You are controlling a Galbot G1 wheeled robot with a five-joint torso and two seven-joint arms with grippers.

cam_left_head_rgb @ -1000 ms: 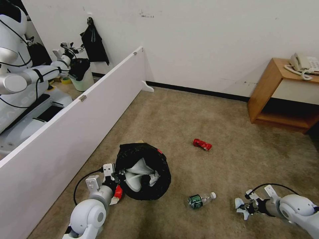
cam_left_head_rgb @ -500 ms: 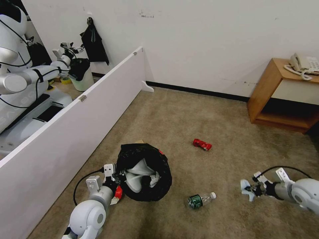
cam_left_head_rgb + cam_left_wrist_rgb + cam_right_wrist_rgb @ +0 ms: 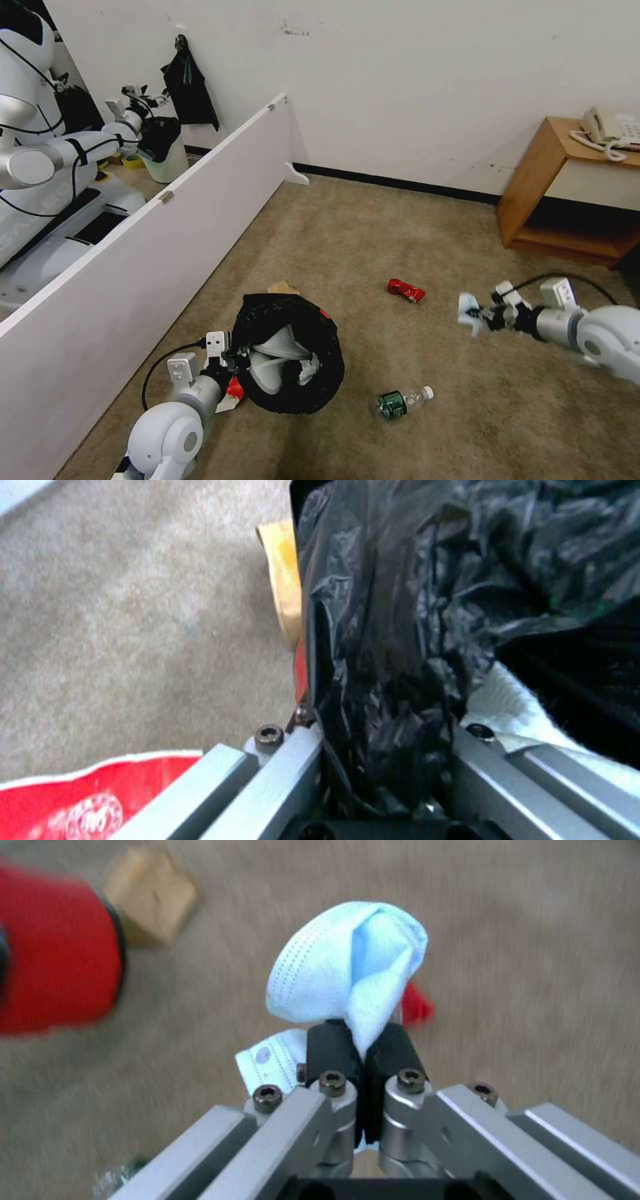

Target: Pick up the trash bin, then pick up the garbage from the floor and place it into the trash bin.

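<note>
Risen, right end effector (image 3: 481, 315) pinches blue cloth (image 3: 347, 965); left end effector (image 3: 230, 360) clamps trash bin (image 3: 293, 357) (labels unreadable).

Open carpet (image 3: 373, 227) lies between the right gripper (image 3: 475, 315) and the trash bin (image 3: 288, 353), with only a red can (image 3: 406, 290) and a bottle (image 3: 402, 402) low down. The white partition (image 3: 153, 247) walls the bin's left; its mouth looks perhaps half-filled.
</note>
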